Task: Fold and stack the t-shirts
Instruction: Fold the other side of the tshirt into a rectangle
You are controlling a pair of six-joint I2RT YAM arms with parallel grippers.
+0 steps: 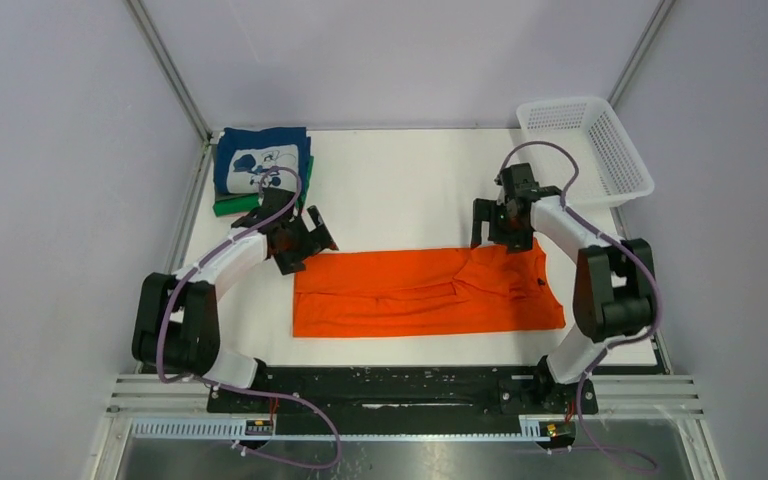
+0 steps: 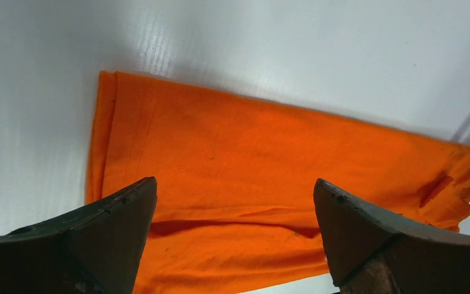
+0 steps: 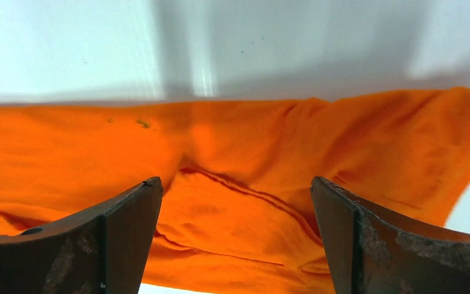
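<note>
Orange shirt (image 1: 425,292) is laid lengthwise across the table (image 1: 400,190), far corners met by left gripper (image 1: 309,254) and right gripper (image 1: 500,242), both spread and empty.

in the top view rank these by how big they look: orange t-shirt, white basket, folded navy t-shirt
1. orange t-shirt, laid out flat, clearly largest
2. white basket
3. navy t-shirt, folded, smallest

Bright even light; soft shadows, glare streak on table (image 2: 153,43); sharp overall.
</note>
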